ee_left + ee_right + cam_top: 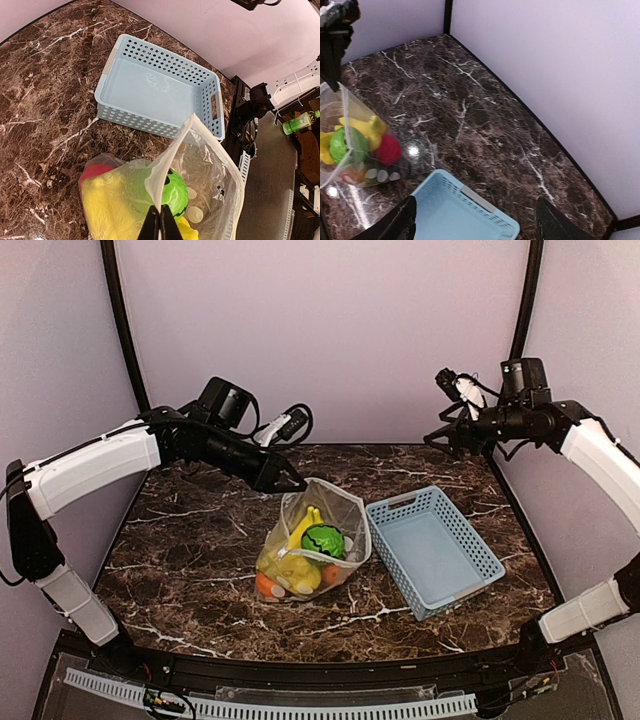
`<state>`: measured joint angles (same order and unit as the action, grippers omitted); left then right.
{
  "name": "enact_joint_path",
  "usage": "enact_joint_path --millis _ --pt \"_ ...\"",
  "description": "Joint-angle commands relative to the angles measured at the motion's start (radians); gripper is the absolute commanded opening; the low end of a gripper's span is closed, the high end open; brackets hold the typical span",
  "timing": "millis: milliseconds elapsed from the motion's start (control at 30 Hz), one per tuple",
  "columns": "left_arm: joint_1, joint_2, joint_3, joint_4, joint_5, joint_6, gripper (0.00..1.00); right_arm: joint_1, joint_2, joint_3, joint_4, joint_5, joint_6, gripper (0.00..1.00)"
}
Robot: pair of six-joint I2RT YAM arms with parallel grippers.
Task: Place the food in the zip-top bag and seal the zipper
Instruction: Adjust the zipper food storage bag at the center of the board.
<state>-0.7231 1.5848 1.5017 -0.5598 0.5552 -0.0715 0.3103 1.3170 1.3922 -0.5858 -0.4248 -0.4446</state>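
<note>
The left gripper (160,221) is clenched on the mouth edge of the zip-top bag (343,508), its dark fingers pinching the rim and holding that corner up off the table (190,540). The bag's mouth gapes wide, the zipper (171,152) unsealed along the lifted edge. The food sits inside the bag, heaped at its lower end: yellow bananas (304,527), a green round piece (323,540), a red ball (387,149) and an orange ball (267,586) pressed against the clear plastic. The bag rests near the middle of the dark marble top, just beside a light-blue basket (460,592) lying to its right. The right gripper (447,437) hangs raised over the far right of the table, well apart from both, its fingers spread wide with nothing between them.
</note>
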Motion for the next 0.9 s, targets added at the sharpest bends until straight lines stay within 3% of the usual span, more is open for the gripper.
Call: enact_joint_path --millis 0,133,267,567,867 --pt "-0.003 -0.007 0.034 -0.043 -0.028 0.020 0.01 0.048 -0.023 -0.019 -0.094 -0.391 -0.121 0.75" --pt "-0.002 0.010 0.035 -0.034 -0.027 0.005 0.01 0.112 -0.021 0.004 -0.172 -0.558 -0.164 0.67" --pt "-0.004 0.020 0.019 0.003 -0.013 -0.026 0.01 0.160 0.005 0.011 -0.182 -0.546 -0.168 0.61" --pt "-0.003 0.018 -0.001 0.055 -0.021 -0.053 0.01 0.490 0.060 -0.053 -0.221 -0.137 -0.367 0.53" --pt "-0.002 0.021 -0.004 0.057 -0.017 -0.057 0.01 0.628 0.118 -0.079 -0.262 0.097 -0.498 0.53"
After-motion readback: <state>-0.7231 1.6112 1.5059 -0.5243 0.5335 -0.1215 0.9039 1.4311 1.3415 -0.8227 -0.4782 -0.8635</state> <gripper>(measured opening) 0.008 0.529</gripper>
